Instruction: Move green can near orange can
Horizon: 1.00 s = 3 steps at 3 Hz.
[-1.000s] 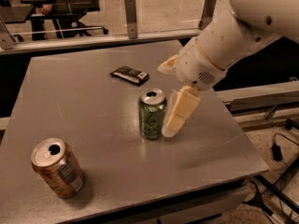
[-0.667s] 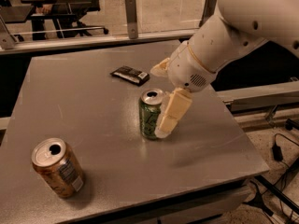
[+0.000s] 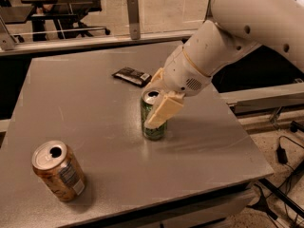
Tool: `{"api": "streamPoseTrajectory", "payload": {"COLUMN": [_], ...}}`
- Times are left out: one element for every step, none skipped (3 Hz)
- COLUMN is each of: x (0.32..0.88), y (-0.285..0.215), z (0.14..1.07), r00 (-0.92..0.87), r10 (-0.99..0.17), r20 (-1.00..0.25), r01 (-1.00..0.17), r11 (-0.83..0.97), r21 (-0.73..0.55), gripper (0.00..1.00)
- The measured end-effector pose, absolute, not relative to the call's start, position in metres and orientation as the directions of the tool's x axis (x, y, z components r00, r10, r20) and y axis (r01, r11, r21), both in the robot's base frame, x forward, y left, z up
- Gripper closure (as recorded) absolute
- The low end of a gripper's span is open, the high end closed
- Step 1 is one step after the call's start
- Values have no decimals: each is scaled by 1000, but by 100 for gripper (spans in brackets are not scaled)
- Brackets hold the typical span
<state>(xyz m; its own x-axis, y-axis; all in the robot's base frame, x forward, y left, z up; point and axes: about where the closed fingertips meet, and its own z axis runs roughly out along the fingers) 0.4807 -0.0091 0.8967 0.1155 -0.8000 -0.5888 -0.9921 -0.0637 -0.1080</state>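
Note:
The green can (image 3: pixel 152 97) stands upright near the middle of the grey table (image 3: pixel 95 103), its silver top showing. My gripper (image 3: pixel 150 106) is partly shut and closing around it: the near cream finger (image 3: pixel 164 110) lies across the can's front right side, and the other finger is behind the can. The can rests on the table. The orange can (image 3: pixel 59 171), orange-brown with a white and blue panel, stands tilted-looking at the front left corner, far from the green can and the gripper.
A flat black packet (image 3: pixel 131 76) lies on the table just behind the green can. My bulky white arm (image 3: pixel 247 27) reaches in from the upper right. The table's right edge and cables on the floor are at the right.
My gripper has moved left, so the near finger went from beside the green can's right side to across its front. Both cans stand where they did.

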Motion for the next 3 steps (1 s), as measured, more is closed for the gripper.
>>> {"api": "streamPoseTrajectory", "payload": {"x": [476,465,430], "y": [-3,10,47], "z": [910,926,934], "r00": [143,177,222], "r10": [-780,-752,-704], "r20": [-609,-635,-674], "r01": [-989,-984,-970], "r11": [-94,-136,-228], "r21": [-111,-113,-81], "gripper": [72,100,100]}}
